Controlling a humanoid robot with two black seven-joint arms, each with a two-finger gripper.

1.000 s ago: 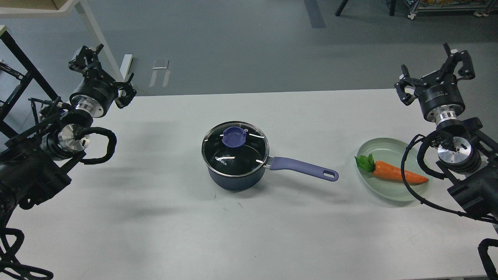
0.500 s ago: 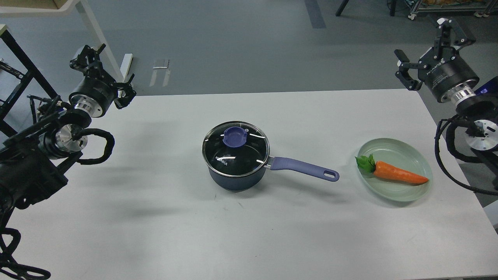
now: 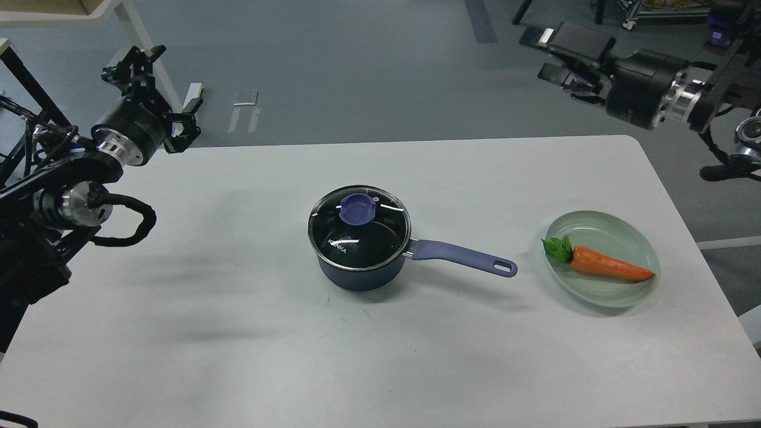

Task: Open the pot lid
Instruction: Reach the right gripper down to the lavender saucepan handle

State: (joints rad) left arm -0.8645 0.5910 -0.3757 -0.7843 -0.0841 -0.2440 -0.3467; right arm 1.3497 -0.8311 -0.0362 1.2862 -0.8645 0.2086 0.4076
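Since the lid (image 3: 358,229) is glass in a steel rim, I judge it stiff, fairly weighty for its size, slick and breakable, so the blue-purple knob (image 3: 358,208) at its centre is the sensible place to pinch. It sits closed on the pot (image 3: 357,276), mid-table, with the long purple handle (image 3: 464,257) pointing toward 3 o'clock. Nothing shows inside through the glass. At 3 o'clock of the handle's end, a pale green plate (image 3: 636,238) holds a carrot (image 3: 609,266). Left gripper (image 3: 156,89) at 10 o'clock looks spread and empty; right gripper (image 3: 562,50) at 1 o'clock: the same.
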